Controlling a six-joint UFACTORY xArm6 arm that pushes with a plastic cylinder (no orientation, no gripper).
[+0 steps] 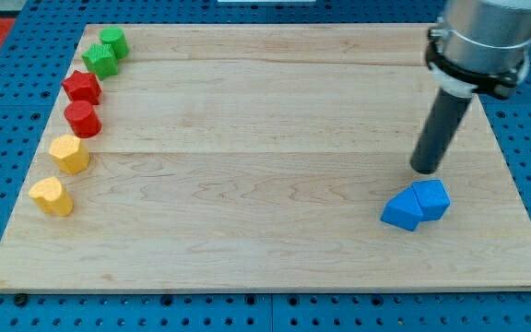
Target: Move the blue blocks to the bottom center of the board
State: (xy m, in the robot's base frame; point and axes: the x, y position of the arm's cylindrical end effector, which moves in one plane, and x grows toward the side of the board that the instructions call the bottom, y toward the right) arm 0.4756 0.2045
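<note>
Two blue blocks sit together at the view's lower right of the wooden board [265,184]. One blue block [401,211] is on the left, an angular wedge-like shape. The other blue block [431,197] touches it on its right. My tip [425,170] is the lower end of a dark rod coming down from the view's upper right. It stands just above the right blue block in the view, a small gap away from it.
Along the board's left edge stand a green block [113,41], a green star-like block [100,61], a red star-like block [82,87], a red cylinder [83,118], a yellow block [69,153] and a yellow heart-like block [52,195].
</note>
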